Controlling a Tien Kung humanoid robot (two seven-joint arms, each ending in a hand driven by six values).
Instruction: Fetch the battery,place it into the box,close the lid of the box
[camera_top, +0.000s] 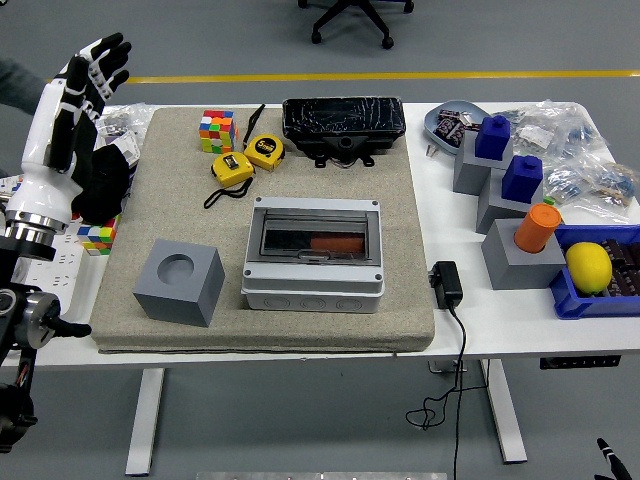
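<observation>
**Lid down, battery inside, left hand well clear**

The grey box (313, 255) sits mid-mat with its clear lid lying flat. The orange-red battery (338, 243) shows beneath it, long axis left-right. The left hand (72, 95) is raised at the far left edge, fingers spread, holding nothing, well up-left of the box. Task judged complete.

Quick count of what's on the table: two yellow tape measures (231, 166) (264, 150), two puzzle cubes, one (216, 130) by the tapes and one (97, 237) at the left edge. One grey box (312, 254) with a clear lid, one grey block with a round hole (180, 282), one black tray (343, 122). On the right, two blue blocks (491, 136) (521, 178), one orange cylinder (538, 227), one lemon (588, 266), one black power adapter (445, 284). One white power strip (42, 282) far left.
</observation>
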